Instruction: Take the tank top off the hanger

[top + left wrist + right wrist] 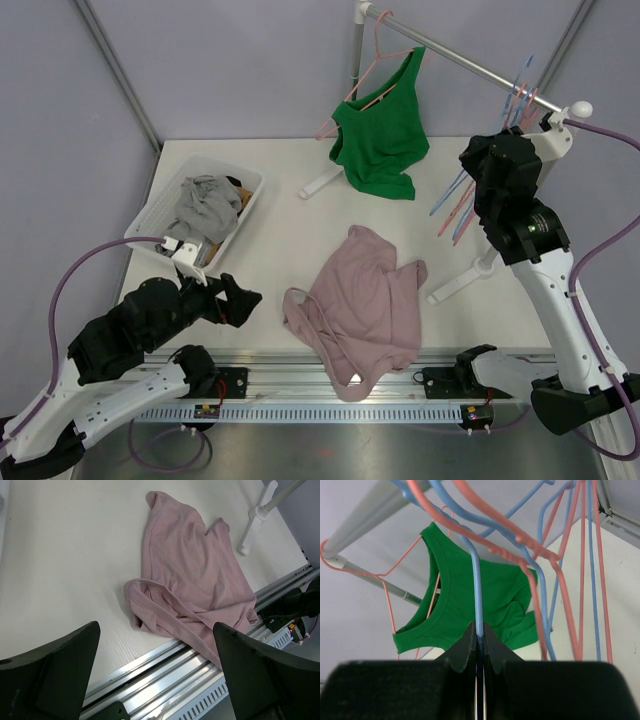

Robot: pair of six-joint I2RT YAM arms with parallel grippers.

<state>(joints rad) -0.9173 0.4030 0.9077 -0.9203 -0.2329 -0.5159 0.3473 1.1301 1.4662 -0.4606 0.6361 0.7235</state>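
Note:
A pink tank top (365,300) (195,580) lies crumpled on the table near the front edge, off any hanger. A green tank top (380,140) (470,595) hangs on a pink hanger (365,85) (387,605) from the rack's rail (470,62). My left gripper (240,300) (156,630) is open and empty, well above the table just left of the pink top. My right gripper (495,165) (479,630) is up at the rail's right end, shut on the wire of an empty blue hanger (476,580) among several bare hangers.
A white basket (150,215) holding grey clothes (205,205) sits at the table's left. The rack's white foot (460,280) (255,515) stands right of the pink top. An aluminium rail (330,385) (165,670) runs along the front edge.

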